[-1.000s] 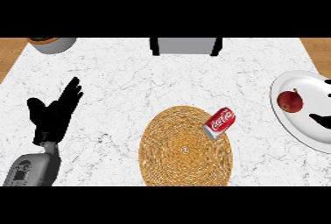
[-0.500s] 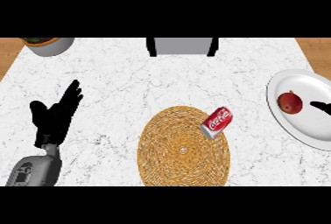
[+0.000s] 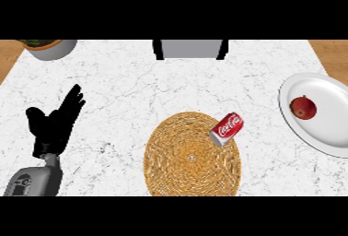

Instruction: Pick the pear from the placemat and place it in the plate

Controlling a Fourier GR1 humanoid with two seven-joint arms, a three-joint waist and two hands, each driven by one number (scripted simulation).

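Fruit: dark red rounded pear (image 3: 303, 107) lies on white round plate (image 3: 325, 133), right edge, seemingly delivered.
Left hand (image 3: 54, 120): fingers straight, spread, resting at left.
Right hand: unseen.

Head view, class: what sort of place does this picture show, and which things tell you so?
Probably a kitchen or dining counter: a white marble-patterned countertop carries a round woven straw placemat, a white round plate holding a dark red fruit, and a red cola can.

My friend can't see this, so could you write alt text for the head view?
A red pear lies on a white plate at the marble counter's right edge. A soda can lies on a woven placemat, and the robot's left hand rests open at left.
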